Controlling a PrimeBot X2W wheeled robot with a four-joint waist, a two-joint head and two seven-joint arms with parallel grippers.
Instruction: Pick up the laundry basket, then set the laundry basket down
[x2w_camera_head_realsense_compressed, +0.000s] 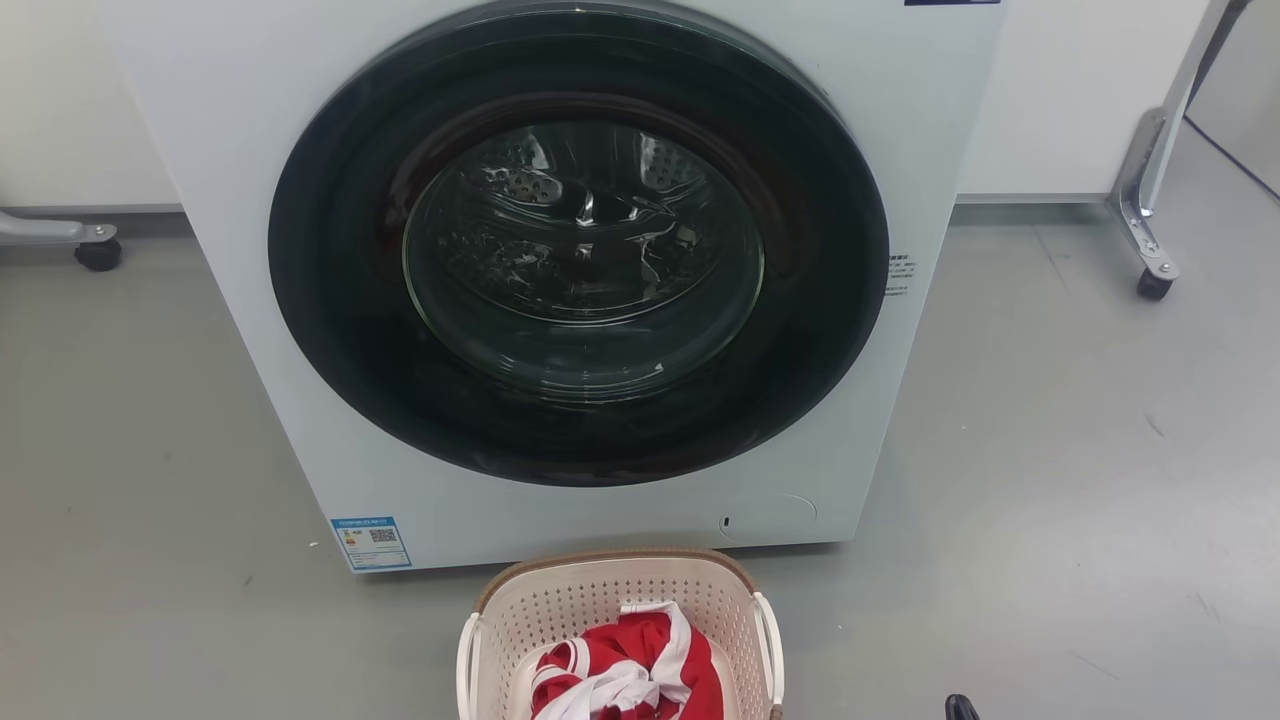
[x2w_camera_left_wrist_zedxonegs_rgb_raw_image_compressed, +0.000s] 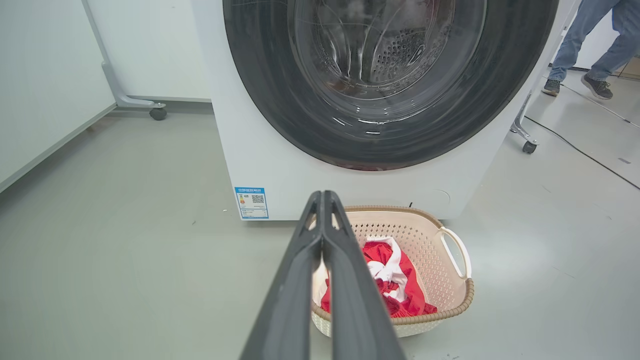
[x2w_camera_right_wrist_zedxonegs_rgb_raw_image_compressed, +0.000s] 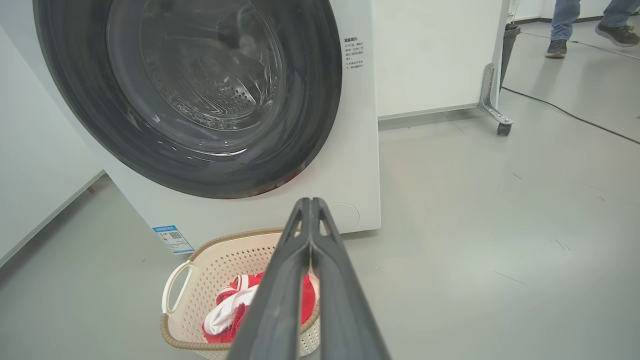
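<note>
Item 1: the cream-beige perforated plastic laundry basket (x2w_camera_head_realsense_compressed: 585, 598), rounded-rectangular with a brown woven-look rim and white loop handles (x2w_camera_left_wrist_zedxonegs_rgb_raw_image_compressed: 457, 251), is sitting on the smooth grey floor (x2w_camera_head_realsense_compressed: 1080, 480) at six o'clock in the head view, just beside the foot of the machine. A crumpled red-and-white fabric garment (x2w_camera_head_realsense_compressed: 640, 665) is lying inside it.

Item 2: the white front-loading washing machine (x2w_camera_head_realsense_compressed: 250, 180) is showing a round, glossy dark door with a clear glass centre and a perforated metal drum behind it. A blue rectangular label (x2w_camera_head_realsense_compressed: 371, 542) carrying a QR code is sticking at seven o'clock on the front panel; its wording is too small to read. Small printed lines (x2w_camera_head_realsense_compressed: 900, 275) at three o'clock of the door are likewise illegible.

Item 3: the left gripper (x2w_camera_left_wrist_zedxonegs_rgb_raw_image_compressed: 323, 193) is hovering to the left of the basket with its long dark fingers pressed together, grasping nothing. The right gripper (x2w_camera_right_wrist_zedxonegs_rgb_raw_image_compressed: 311, 200) is doing likewise to the right, fingers together and empty.

Item 4: a person's legs in blue jeans (x2w_camera_left_wrist_zedxonegs_rgb_raw_image_compressed: 590, 40) are standing at two o'clock in the left wrist view.
</note>
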